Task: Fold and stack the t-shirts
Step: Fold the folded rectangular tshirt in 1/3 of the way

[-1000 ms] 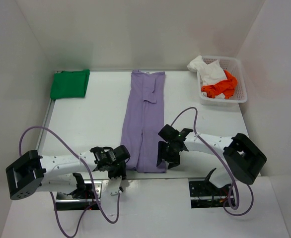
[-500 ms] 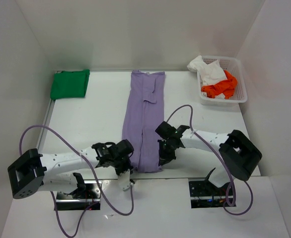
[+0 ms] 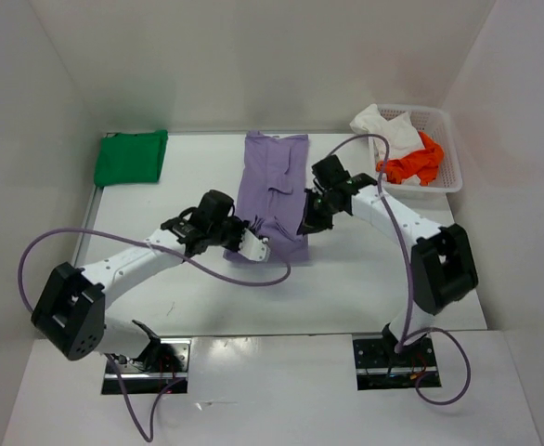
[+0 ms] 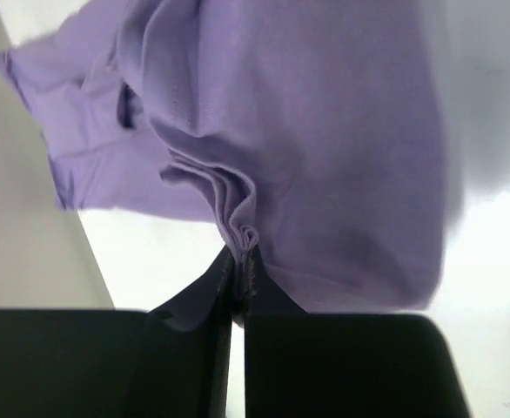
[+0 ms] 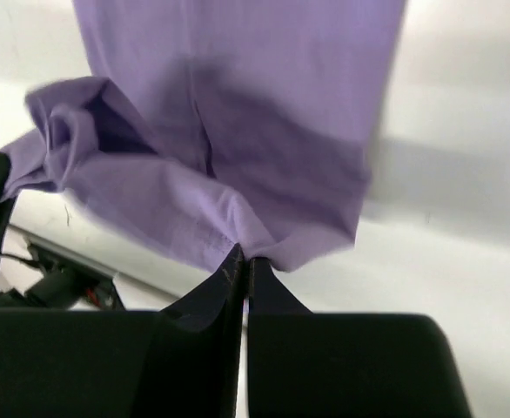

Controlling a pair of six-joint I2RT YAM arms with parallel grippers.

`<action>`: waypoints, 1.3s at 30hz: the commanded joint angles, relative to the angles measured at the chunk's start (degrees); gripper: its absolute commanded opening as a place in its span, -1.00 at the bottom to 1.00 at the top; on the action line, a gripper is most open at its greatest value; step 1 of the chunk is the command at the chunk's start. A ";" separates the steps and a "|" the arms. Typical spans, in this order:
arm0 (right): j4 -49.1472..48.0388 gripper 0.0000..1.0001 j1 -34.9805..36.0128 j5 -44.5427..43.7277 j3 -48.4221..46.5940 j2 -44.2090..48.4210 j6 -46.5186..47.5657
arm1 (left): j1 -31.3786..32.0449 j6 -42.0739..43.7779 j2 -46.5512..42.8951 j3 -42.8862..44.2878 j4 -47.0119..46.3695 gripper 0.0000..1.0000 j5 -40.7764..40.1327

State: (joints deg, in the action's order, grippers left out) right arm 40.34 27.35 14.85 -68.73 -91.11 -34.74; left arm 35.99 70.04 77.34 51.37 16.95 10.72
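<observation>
lavender shirt: the plain lavender-purple cloth t-shirt (image 3: 272, 177) lies lengthwise in the middle of the white surface (image 3: 170, 279); its near end is lifted off the surface.
left gripper (image 3: 253, 245): clenched on the near left corner of the shirt, with bunched cloth between the jaws.
right gripper (image 3: 306, 223): clenched on the near right corner of the shirt.
other shirts: the green cloth t-shirt (image 3: 130, 158) lies folded at the far left corner; the white cloth t-shirt (image 3: 390, 130) and the orange-red cloth t-shirt (image 3: 411, 165) lie crumpled in the white plastic mesh basket (image 3: 436, 113) at the far right.
</observation>
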 commanded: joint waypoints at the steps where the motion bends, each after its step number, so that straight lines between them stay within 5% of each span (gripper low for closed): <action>1: 1.15 -1.00 -2.12 0.35 -7.46 -6.26 7.13 | -3.02 -3.07 3.60 3.37 -7.78 -1.00 0.54; 9: 2.81 -1.00 -7.05 2.29 -24.76 -19.53 10.75 | -9.09 -2.55 15.81 9.97 -16.24 -1.00 -0.88; 29: 5.28 -0.99 -11.53 3.96 -37.26 -33.61 13.74 | -10.76 -2.54 26.10 12.26 -27.67 -0.99 0.88; 35: 5.28 -0.46 -12.76 4.57 -39.90 -36.42 13.74 | -10.76 -1.22 27.95 10.32 -31.52 -0.81 0.00; 37: 4.76 -0.14 -13.37 4.57 -40.51 -36.42 13.74 | -10.76 -0.69 28.48 9.53 -32.85 -0.61 -0.79; 39: 4.14 -0.03 -13.99 4.57 -41.57 -36.42 13.74 | -10.76 -0.69 29.53 9.01 -34.79 -0.44 -2.62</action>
State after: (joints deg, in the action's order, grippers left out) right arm 44.93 14.81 19.07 -106.45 -127.68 -21.58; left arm 25.54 69.08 105.34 61.28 -12.58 8.78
